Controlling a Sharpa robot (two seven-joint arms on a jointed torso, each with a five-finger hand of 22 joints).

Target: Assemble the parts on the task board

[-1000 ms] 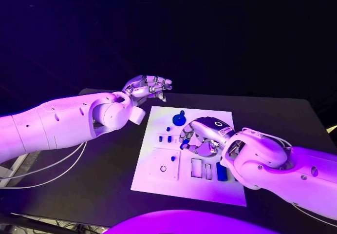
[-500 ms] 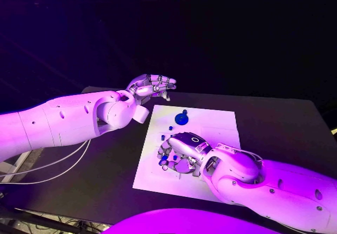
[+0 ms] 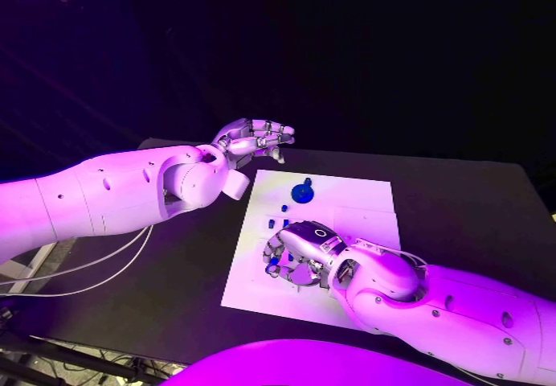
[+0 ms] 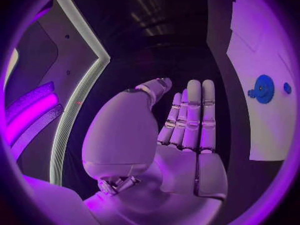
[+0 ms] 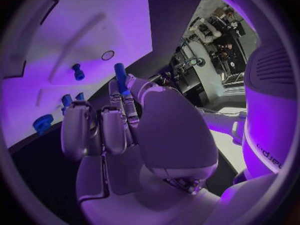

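**Black tabletop carrying one white board**

The tabletop (image 3: pixel 464 201) is a dark, matte slab seen at an angle, its far edge running behind the scene and its near left corner dropping off toward loose cables below. Directly on it lies the task board (image 3: pixel 359 197), a flat white rectangular plate set near the middle, long side running away from the robot and turned slightly out of line with the tabletop's edges. Bare dark surface shows around the board on its left, right and far sides. In the left wrist view the board (image 4: pixel 262 60) appears as a pale sheet against the dark tabletop (image 4: pixel 156 60).
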